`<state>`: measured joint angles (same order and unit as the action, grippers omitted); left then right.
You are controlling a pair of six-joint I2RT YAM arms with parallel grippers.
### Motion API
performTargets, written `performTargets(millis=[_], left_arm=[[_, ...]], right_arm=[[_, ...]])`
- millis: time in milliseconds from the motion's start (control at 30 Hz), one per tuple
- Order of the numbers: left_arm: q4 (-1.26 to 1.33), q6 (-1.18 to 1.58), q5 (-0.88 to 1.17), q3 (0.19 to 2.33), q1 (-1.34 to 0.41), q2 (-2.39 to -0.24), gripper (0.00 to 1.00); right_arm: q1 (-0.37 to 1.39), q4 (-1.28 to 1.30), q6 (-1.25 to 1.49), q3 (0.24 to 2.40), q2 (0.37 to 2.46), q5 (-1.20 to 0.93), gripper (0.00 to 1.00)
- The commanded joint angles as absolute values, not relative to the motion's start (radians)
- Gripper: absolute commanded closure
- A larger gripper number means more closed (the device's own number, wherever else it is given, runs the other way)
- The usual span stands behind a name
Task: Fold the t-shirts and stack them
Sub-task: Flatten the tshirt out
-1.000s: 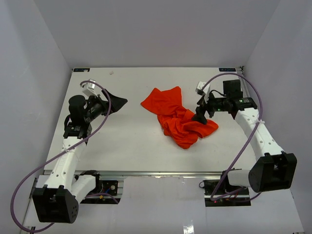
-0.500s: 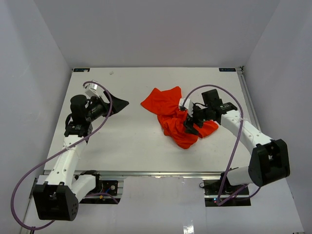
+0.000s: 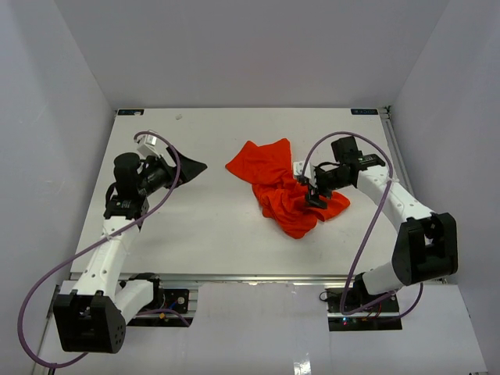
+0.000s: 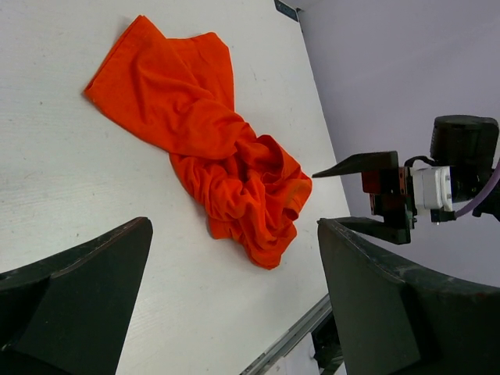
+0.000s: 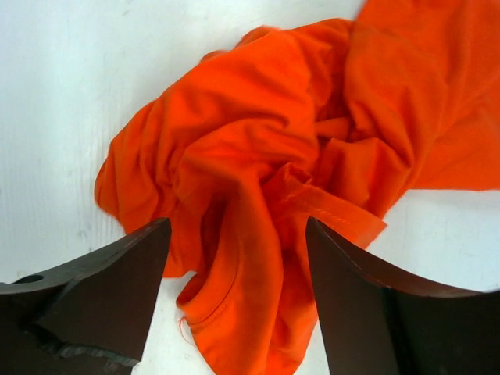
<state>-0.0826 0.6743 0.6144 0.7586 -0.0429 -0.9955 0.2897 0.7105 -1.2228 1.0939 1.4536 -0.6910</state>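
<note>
One crumpled bright orange-red t-shirt (image 3: 275,181) lies in a heap right of the table's centre. My right gripper (image 3: 313,197) hangs low over the heap's right part, open. In the right wrist view its two dark fingers (image 5: 117,289) straddle a bunched fold and hem of the t-shirt (image 5: 258,156), not pinching it. My left gripper (image 3: 191,166) hovers wide open over bare table, well left of the shirt. From the left wrist view the t-shirt (image 4: 195,125) lies ahead of the gripper (image 4: 234,226), with the right gripper (image 4: 367,195) beyond it.
White table (image 3: 195,226) enclosed by grey walls on the left, back and right. A metal rail (image 3: 258,279) runs along the near edge between the arm bases. Purple cables loop from both arms.
The right arm swung left and down over the shirt's right part, and its jaws have narrowed somewhat. The left arm has barely moved.
</note>
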Motion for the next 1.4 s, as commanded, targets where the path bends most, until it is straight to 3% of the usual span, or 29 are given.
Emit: performTargets(millis=[0, 367, 667, 867, 1067, 1367], left_arm=[[-0.074, 0.673, 0.630, 0.747, -0.041, -1.002, 0.02], [-0.069, 0.658, 0.637, 0.756, -0.043, -1.032, 0.02], [-0.060, 0.663, 0.646, 0.758, -0.041, -1.039, 0.02], [-0.049, 0.680, 0.653, 0.761, -0.043, -1.043, 0.02], [-0.044, 0.690, 0.667, 0.762, -0.043, -1.043, 0.02], [-0.034, 0.713, 0.681, 0.746, -0.043, -1.026, 0.02]], right_arm=[[0.278, 0.899, -1.528, 1.126, 1.511, -0.776, 0.26], [0.307, 0.790, -1.463, 1.183, 1.620, -0.684, 0.32], [0.354, 0.710, -1.404, 1.152, 1.655, -0.621, 0.42], [0.354, 0.690, -1.397, 1.120, 1.657, -0.591, 0.62], [0.356, 0.675, -1.385, 1.100, 1.641, -0.571, 0.76], [0.353, 0.759, -1.361, 1.120, 1.453, -0.649, 0.85]])
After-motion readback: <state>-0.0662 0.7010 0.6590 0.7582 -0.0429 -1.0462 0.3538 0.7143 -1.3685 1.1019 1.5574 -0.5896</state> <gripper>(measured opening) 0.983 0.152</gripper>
